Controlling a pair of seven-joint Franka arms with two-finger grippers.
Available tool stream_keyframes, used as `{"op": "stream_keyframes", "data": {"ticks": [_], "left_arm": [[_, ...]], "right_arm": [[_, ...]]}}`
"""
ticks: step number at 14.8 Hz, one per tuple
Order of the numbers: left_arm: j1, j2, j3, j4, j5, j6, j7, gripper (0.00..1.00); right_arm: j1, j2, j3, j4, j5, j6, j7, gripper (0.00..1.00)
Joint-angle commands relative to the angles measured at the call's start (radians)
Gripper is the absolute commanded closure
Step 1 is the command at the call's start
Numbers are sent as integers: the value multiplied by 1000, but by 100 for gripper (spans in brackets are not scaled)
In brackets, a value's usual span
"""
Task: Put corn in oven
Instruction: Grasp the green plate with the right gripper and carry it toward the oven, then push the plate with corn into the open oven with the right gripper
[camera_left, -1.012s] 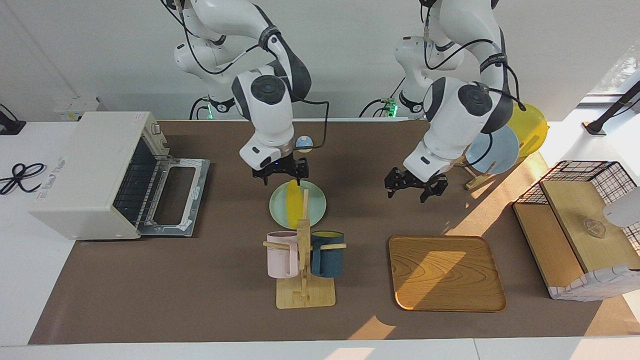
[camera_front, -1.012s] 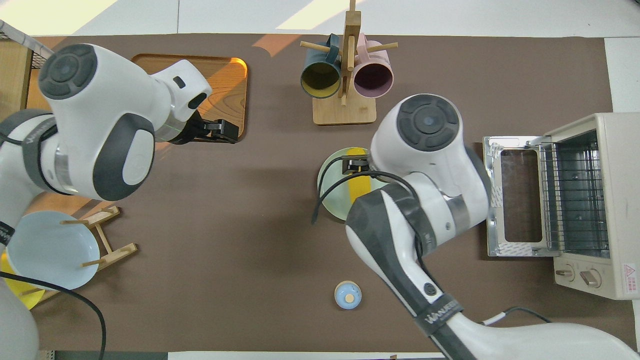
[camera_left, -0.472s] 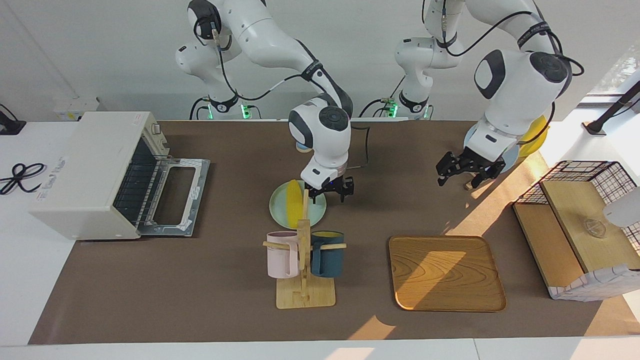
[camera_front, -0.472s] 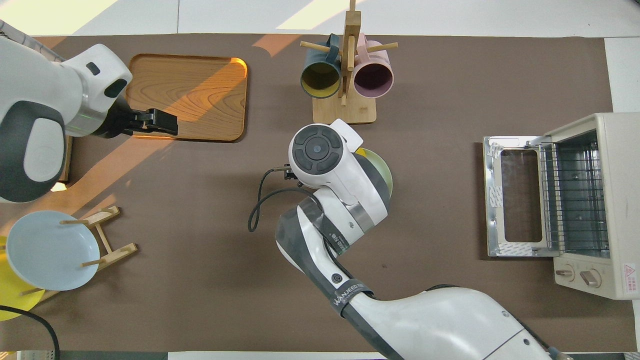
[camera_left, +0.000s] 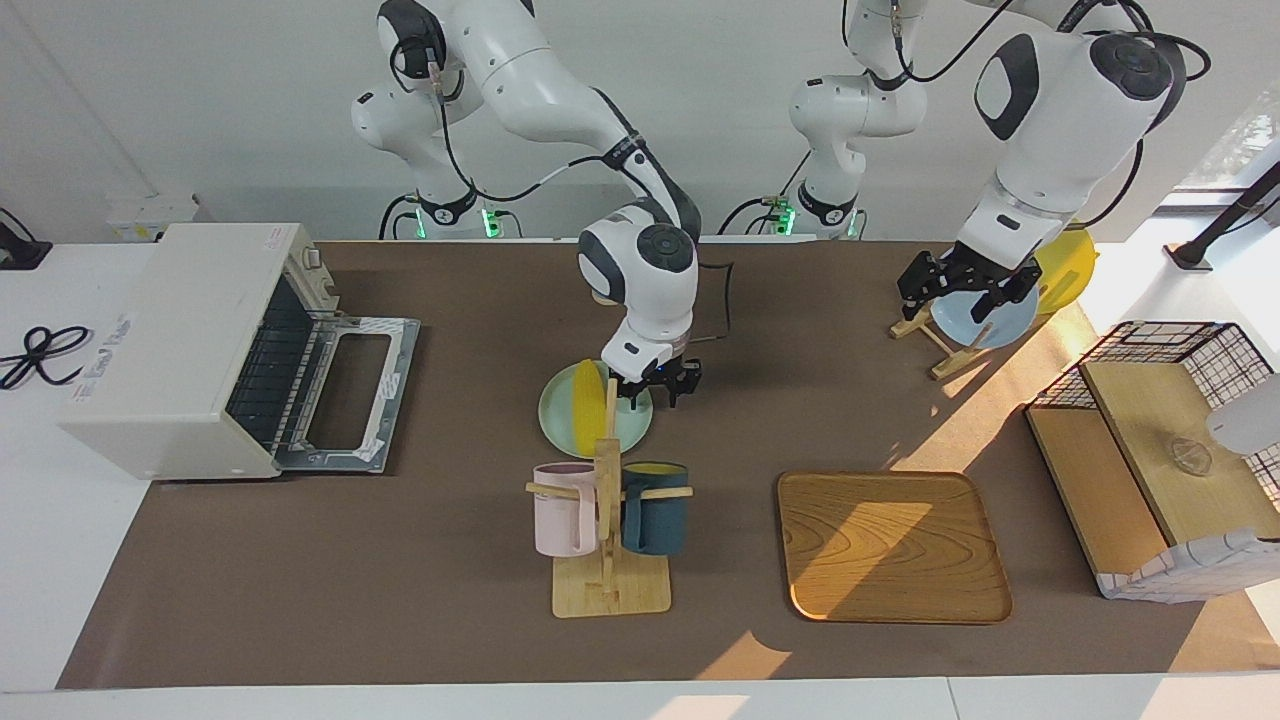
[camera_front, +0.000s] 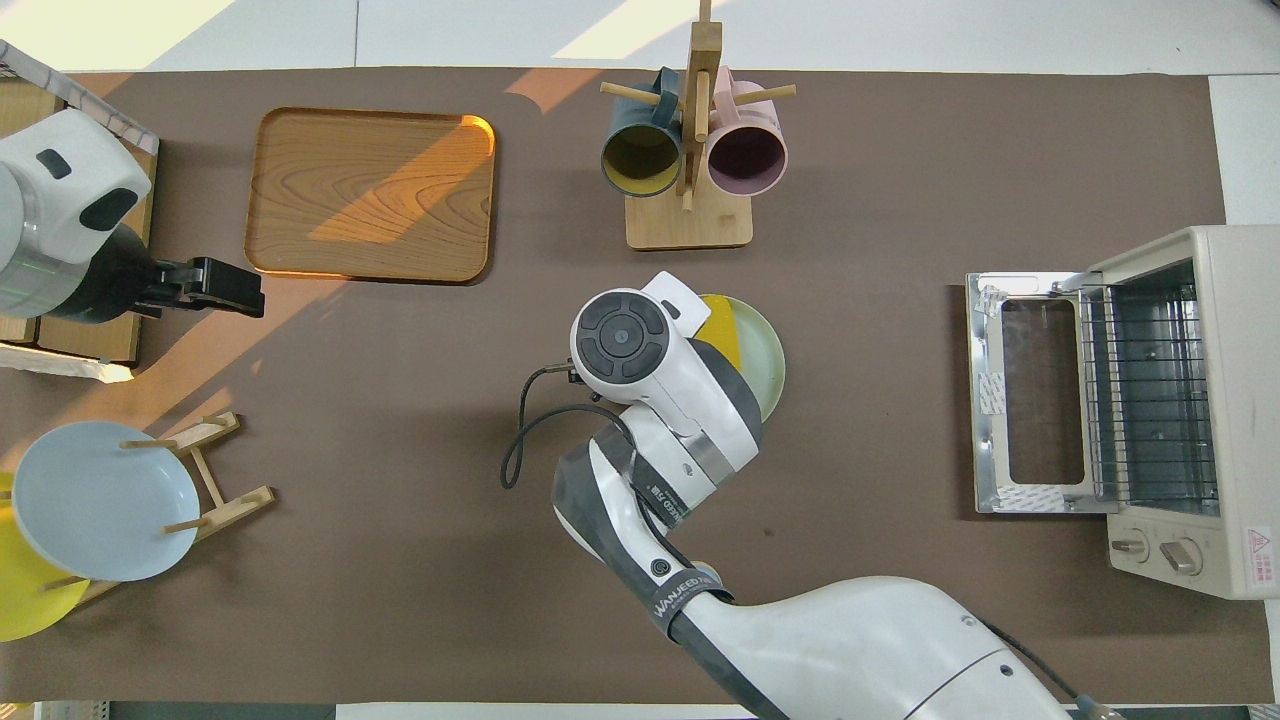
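Observation:
The yellow corn (camera_left: 588, 404) lies on a pale green plate (camera_left: 560, 425) mid-table; in the overhead view the corn (camera_front: 722, 326) is partly hidden by the right arm's wrist. My right gripper (camera_left: 655, 388) is open and hangs low over the plate's edge toward the left arm's end, beside the corn and apart from it. The white oven (camera_left: 170, 340) stands at the right arm's end with its door (camera_left: 345, 398) dropped open and its rack showing; it also shows in the overhead view (camera_front: 1170, 400). My left gripper (camera_left: 963, 288) is open and empty, raised over the table between the tray and the plate rack.
A wooden mug rack (camera_left: 608, 520) with a pink and a dark blue mug stands just farther from the robots than the plate. A wooden tray (camera_left: 893, 545), a rack with a blue plate (camera_left: 985, 312) and a yellow plate, and a wire basket (camera_left: 1170, 345) lie toward the left arm's end.
My right gripper has shifted from high over the plate to low beside the corn. My left arm has drawn back from near the tray to above the table between it and the plate rack.

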Motion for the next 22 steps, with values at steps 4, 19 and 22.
{"op": "stream_keyframes", "data": {"ticks": [4,19,22], "left_arm": [[-2,-47,-6,-9,29,-103,1,0],[-13,8,-6,157,53,-233,58,0],[-10,-14,-15,94,53,-181,58,0]], "right_arm": [[4,-45,1,-60,-12,5,14,100],[-197,-199,-8,91,-230,-615,-191,100],[-344,-308,-8,-52,-230,-584,-342,100]]}}
